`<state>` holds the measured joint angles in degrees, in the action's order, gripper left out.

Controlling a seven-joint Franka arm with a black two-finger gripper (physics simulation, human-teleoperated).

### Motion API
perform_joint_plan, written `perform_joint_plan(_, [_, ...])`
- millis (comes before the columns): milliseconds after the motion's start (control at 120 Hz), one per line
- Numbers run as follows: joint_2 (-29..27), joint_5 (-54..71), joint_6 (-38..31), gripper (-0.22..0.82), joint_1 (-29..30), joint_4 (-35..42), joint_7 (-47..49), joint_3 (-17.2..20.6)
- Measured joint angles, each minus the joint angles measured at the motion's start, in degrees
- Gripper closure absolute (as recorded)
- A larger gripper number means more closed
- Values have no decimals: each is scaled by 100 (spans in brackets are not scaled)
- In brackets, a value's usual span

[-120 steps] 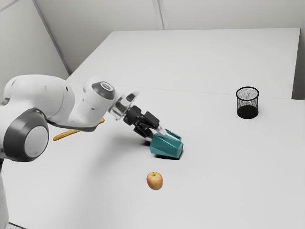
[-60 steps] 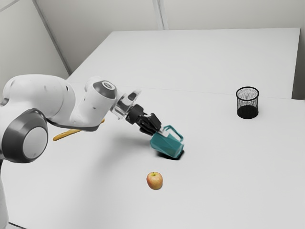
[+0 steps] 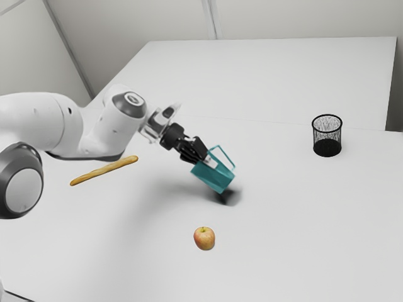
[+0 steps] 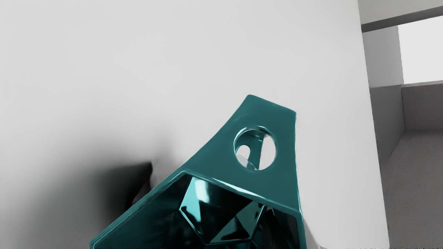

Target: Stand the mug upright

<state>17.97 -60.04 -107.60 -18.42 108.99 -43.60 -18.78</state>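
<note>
near the middle of the white table [image 3: 296, 233], a teal mug [image 3: 213, 175] hangs tilted at the end of the robot's arm, its dark shadow [image 3: 228, 197] on the tabletop beneath. the black gripper [image 3: 206, 161] reaches down from the exterior view's left and appears to pinch the mug by its walls near the mouth. from the gripper, the mug lies just toward the right and lower. its long axis slants: open mouth [image 4: 221, 211] up by the gripper, base down toward the right, handle [image 4: 266, 114] on the upper, right-hand side. that slant is what the coming move seems to turn on: the base likely has to swing left beneath the mouth before it meets the table flat. an apple [image 3: 204, 238] sits nearer the viewer, a baguette [image 3: 104, 171] lies to the left, and a wire basket [image 3: 327, 135] stands farther off, right.
</note>
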Motion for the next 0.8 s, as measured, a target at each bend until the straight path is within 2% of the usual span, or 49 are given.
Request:
perform_joint_plan(342, [-309,2154,-1091,77,52,-2,513,-66])
perform_joint_plan(642, [-458,4006,-1517,78,75,-2,1225,-100])
perform_joint_plan(800, [-466,4601,-1709,79,209,63,1588,-107])
